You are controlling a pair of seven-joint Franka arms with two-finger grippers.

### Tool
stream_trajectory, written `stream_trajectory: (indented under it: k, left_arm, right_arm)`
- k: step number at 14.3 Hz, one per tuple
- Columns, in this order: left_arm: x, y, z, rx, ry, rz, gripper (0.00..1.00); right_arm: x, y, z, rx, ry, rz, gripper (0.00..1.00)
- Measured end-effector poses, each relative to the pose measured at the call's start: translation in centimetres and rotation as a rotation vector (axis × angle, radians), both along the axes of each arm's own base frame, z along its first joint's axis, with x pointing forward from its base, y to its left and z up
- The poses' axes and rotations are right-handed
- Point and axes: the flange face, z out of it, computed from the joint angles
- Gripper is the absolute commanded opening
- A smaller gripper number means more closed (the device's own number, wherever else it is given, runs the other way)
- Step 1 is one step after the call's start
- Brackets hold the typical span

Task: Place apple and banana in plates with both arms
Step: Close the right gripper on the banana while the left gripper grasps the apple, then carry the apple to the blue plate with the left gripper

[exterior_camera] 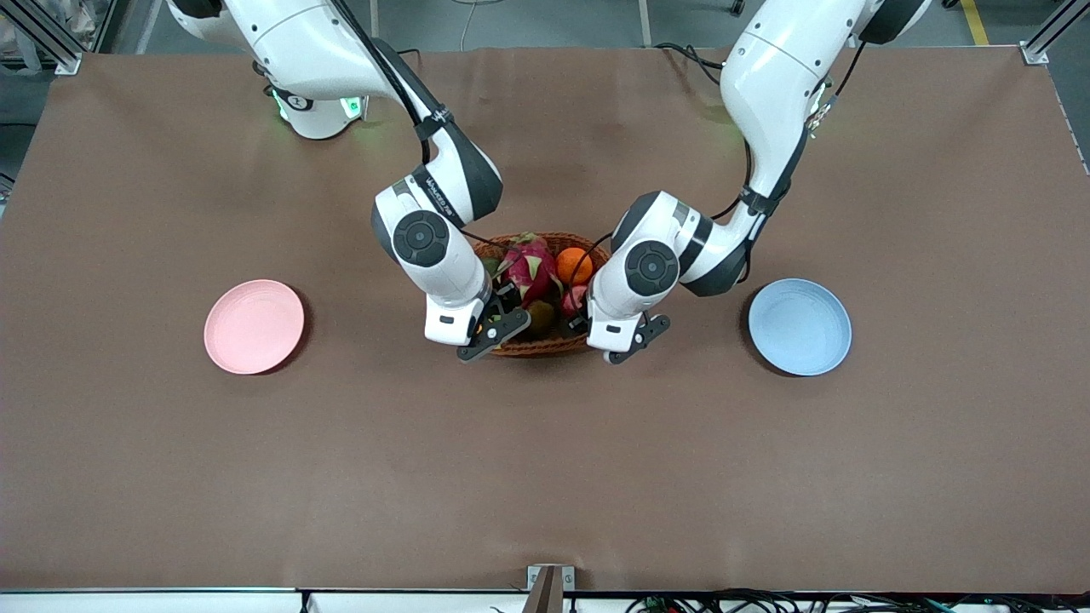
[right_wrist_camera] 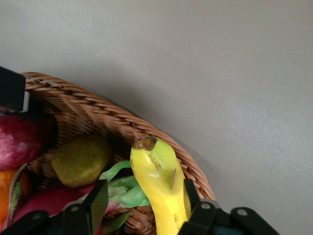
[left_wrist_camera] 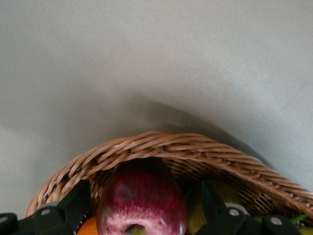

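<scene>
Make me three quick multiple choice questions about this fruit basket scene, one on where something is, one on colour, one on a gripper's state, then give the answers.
1. Where is the apple?
A. in the wicker basket
B. on the pink plate
C. on the bare table

2. What colour is the plate toward the left arm's end?
A. green
B. light blue
C. yellow

3. How does the left gripper stand?
A. shut on the orange
B. out of sight
C. open, a finger either side of the apple

Answers: 1 A, basket rim curves round it. 2 B, the blue plate lies there. 3 C, gaps show beside the apple.
</scene>
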Motion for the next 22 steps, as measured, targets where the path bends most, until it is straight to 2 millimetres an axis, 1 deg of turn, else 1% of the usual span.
stream_trajectory:
  k: [2,7,8,9,10,12,13,14,18,19,20,21,22]
  left_arm:
    - [-0.3,-0.2,-0.2,0.001,0.004,-0.004,1.0]
    - [-0.9,-1.0,-0.2,0.002,0.006,-0.01,0.92]
    - [-1.0,-1.0,-0.2,0.003,0.007,-0.01,0.88]
    - [-1.1,-1.0,-0.3,0.004,0.008,-0.011,0.81]
    - [-1.2,-1.1,-0.4,0.005,0.01,-0.012,0.68]
    - [-1.3,-1.1,-0.4,0.006,0.011,-0.014,0.53]
    - [-1.3,-1.2,-0.4,0.005,0.01,-0.014,0.47]
    - [-1.3,-1.2,-0.4,0.005,0.01,-0.014,0.44]
    - [-1.1,-1.2,-0.1,0.002,0.004,-0.012,0.43]
    - [-1.0,-1.3,0.5,-0.003,-0.002,-0.011,0.44]
    - [-0.8,-1.2,1.3,-0.006,-0.007,-0.01,0.44]
    - [-0.6,-1.1,2.4,-0.006,-0.005,-0.011,0.44]
    - [-0.4,-0.8,4.0,-0.007,-0.008,-0.011,0.44]
  right_arm:
    - [0.1,0.0,-0.3,0.003,-0.008,0.003,0.69]
    - [0.3,0.1,-1.2,0.005,-0.017,0.008,0.69]
    - [0.3,0.1,-1.3,0.006,-0.021,0.01,0.69]
    - [0.3,0.1,-1.3,0.005,-0.023,0.013,0.69]
    - [0.3,0.1,-1.3,0.005,-0.023,0.015,0.66]
    - [0.3,0.1,-1.4,0.003,-0.026,0.022,0.64]
    - [0.4,0.0,-1.4,0.002,-0.03,0.026,0.64]
    - [0.4,0.0,-1.4,-0.001,-0.037,0.03,0.63]
    - [0.5,-0.1,-1.6,-0.02,-0.051,0.048,0.58]
    - [0.5,-0.1,-1.7,-0.024,-0.053,0.051,0.54]
    - [0.5,-0.1,-1.8,-0.029,-0.055,0.057,0.53]
    - [0.6,-0.1,-1.9,-0.032,-0.057,0.061,0.47]
    - [0.6,-0.1,-2.0,-0.033,-0.058,0.066,0.43]
